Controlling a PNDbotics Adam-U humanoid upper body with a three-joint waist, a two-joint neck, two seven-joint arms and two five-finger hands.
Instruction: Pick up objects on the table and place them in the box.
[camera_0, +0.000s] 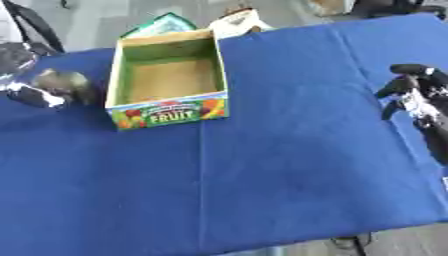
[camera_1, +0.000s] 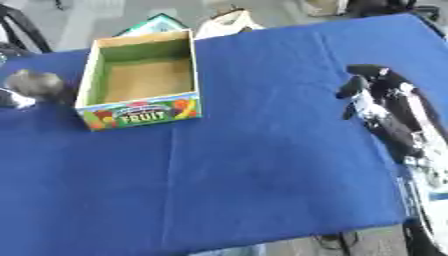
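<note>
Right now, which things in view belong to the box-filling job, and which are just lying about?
Job:
- FRUIT box, open, nothing visible inside
- left hand, beside the box, holding a blurred greyish object
- right hand, over the blue tablecloth

Lying about:
- green packet and white item past the table's far edge

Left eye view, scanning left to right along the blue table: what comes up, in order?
Left hand curled round a blurred grey-brown object → open cardboard box printed FRUIT, its inside bare → bare stretch of blue tablecloth → right hand at the right edge.
</note>
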